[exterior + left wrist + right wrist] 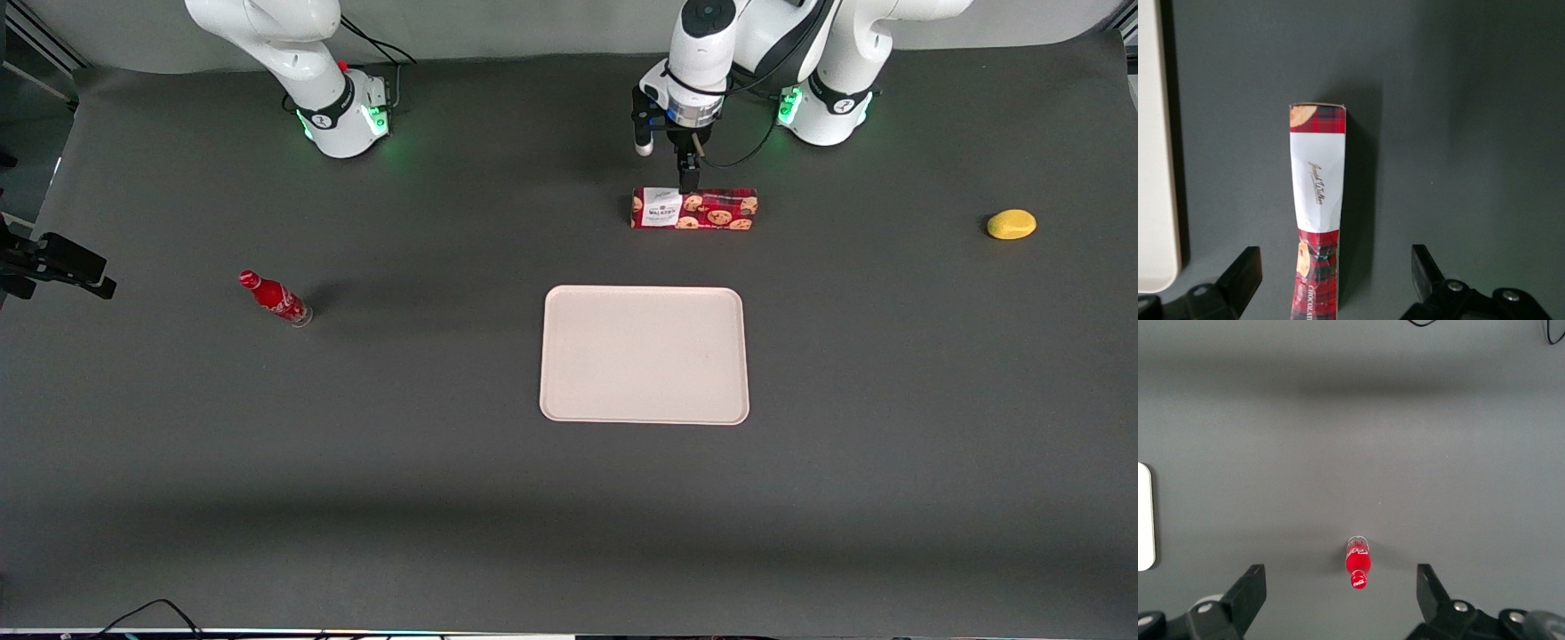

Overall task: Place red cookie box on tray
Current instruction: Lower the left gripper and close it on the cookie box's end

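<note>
1. My claw [689, 182] hangs directly over the red cookie box [694, 209], with the working arm reaching down from the back of the bench [889, 400].
2. From the wrist camera I see the claw [1335, 270] spread wide. One of its fingers [1241, 277] stands off each long side of the box [1317, 220], and neither one touches the carton.
3. The box lies flat on the bench with its white label panel and cookie pictures showing.
4. It sits farther from the front camera than the tray [644, 354], apart from it with bare bench between them.
5. The tray's rim [1155, 153] shows beside the box in the wrist view.
6. A small red bottle [275, 299] stands toward the parked arm's end of the bench.
7. A yellow lemon-like object [1011, 224] lies toward the working arm's end.
</note>
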`<state>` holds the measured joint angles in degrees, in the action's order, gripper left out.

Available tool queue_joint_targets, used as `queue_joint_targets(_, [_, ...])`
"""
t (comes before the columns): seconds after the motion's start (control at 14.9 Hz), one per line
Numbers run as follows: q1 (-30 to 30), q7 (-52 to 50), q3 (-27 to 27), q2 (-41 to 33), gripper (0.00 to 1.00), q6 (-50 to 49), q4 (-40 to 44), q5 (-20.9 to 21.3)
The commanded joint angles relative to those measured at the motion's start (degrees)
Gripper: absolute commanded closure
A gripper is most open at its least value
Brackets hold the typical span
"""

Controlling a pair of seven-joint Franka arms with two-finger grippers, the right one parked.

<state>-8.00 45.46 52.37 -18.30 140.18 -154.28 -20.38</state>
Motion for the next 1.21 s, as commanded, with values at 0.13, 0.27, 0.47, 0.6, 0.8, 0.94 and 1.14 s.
queue_joint_targets(0.13, [0.2,-0.6,0.4,1.6,0.0,2.0,-1.8,-0.4])
queue_joint_targets(0.27, [0.3,-0.5,0.5,1.9,0.0,3.0,-2.1,-0.1])
queue_joint_targets(0.47, [0.9,-0.7,0.5,3.4,0.0,5.0,-2.0,1.5])
queue_joint_targets(0.6, [1.8,-0.9,0.5,5.7,0.0,7.1,-2.0,4.4])
queue_joint_targets(0.8, [2.8,-1.2,0.5,7.0,0.0,7.6,-2.1,4.7])
queue_joint_targets(0.94, [3.5,-2.3,0.5,8.6,0.0,7.7,-2.1,4.7])
queue_joint_targets(1.14, [3.4,-3.4,0.5,9.9,0.0,7.7,-2.1,4.7])
